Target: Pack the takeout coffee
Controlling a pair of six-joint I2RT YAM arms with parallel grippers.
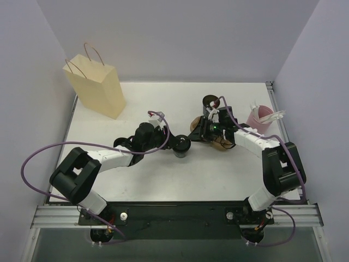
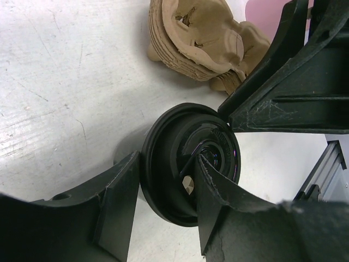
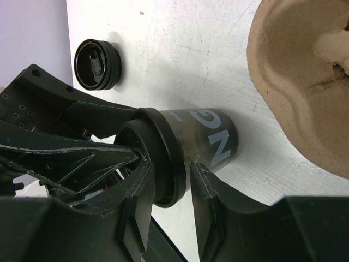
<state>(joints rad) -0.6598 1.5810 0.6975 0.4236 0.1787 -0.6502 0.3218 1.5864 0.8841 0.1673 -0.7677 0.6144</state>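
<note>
- Left gripper (image 2: 166, 180): arm stretched low to mid-table, fingers clamped on the lid rim of the upright coffee cup (image 1: 182, 145).
- Right gripper (image 3: 170, 191): reaches in opposite, fingers at the rim of the same cup's lid; firm contact cannot be confirmed.
- Risk: opposing pulls could pop the lid or tip the cup.
- Pulp carrier (image 2: 196, 43), just beyond: a low transfer could snag its rim.

a white table (image 1: 163, 180) fills a booth closed in by plain, pale lavender-grey walls (image 1: 180, 38) at the back and on both sides. its top is scuffed and scratched. an aluminium rail (image 1: 54, 216) runs along its near edge. the light is soft and even.
</note>
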